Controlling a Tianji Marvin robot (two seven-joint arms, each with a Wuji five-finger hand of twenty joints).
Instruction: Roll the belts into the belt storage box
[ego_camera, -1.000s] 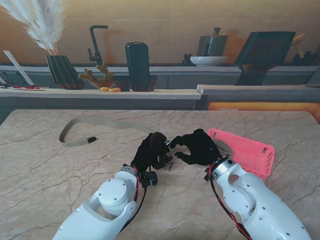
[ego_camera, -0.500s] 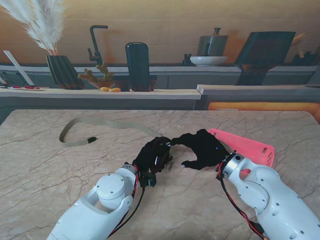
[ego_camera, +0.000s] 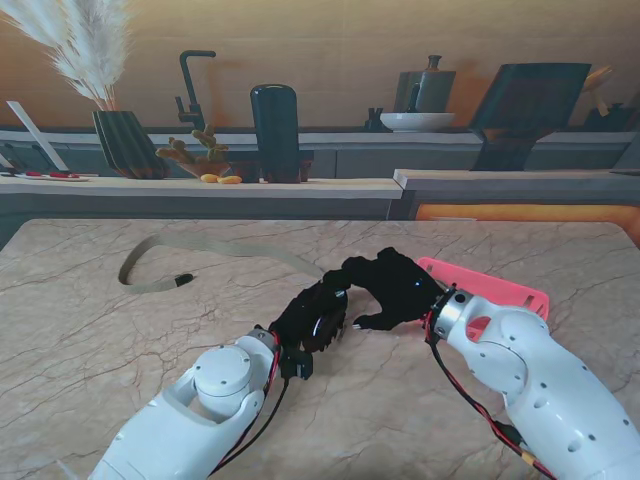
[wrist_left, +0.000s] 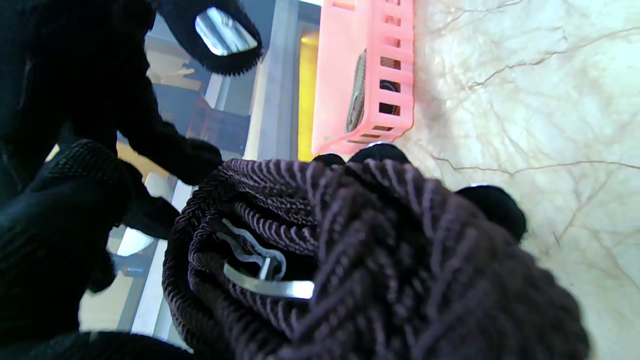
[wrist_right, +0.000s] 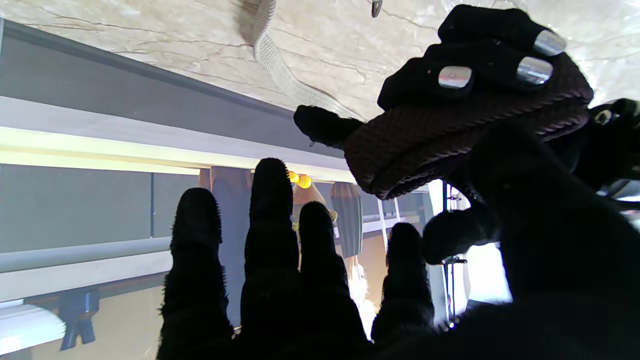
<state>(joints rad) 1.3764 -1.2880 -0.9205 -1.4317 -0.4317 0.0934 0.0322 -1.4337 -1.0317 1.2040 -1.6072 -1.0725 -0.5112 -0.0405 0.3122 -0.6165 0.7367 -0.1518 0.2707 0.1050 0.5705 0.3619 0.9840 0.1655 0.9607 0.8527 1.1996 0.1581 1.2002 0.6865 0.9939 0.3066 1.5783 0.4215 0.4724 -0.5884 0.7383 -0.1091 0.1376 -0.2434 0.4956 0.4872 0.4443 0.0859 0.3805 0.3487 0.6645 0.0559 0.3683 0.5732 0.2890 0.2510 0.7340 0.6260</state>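
Stand view: left hand (ego_camera: 312, 312) clamps the rolled dark belt (ego_camera: 322, 322) above the surface (ego_camera: 100, 340), keeping the coil tight. Right hand (ego_camera: 392, 290), fingers spread, empty, reaches in beside the pink storage box (ego_camera: 520, 297). Left wrist view: coil held with buckle (wrist_left: 265, 280) inside. Right wrist view: tan belt (wrist_right: 280, 75) lies unrolled.

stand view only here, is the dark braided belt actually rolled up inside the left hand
Observer: Yes, the left wrist view shows the dark braided belt coiled, its silver buckle tucked in the middle.
Operator: anything in the pink slotted plastic box yet
Observer: One rolled woven belt shows through the slots of the pink slotted plastic box.
Operator: right hand gripping it too
Observer: No, the right hand has its fingers spread; only the left hand wraps the coil.
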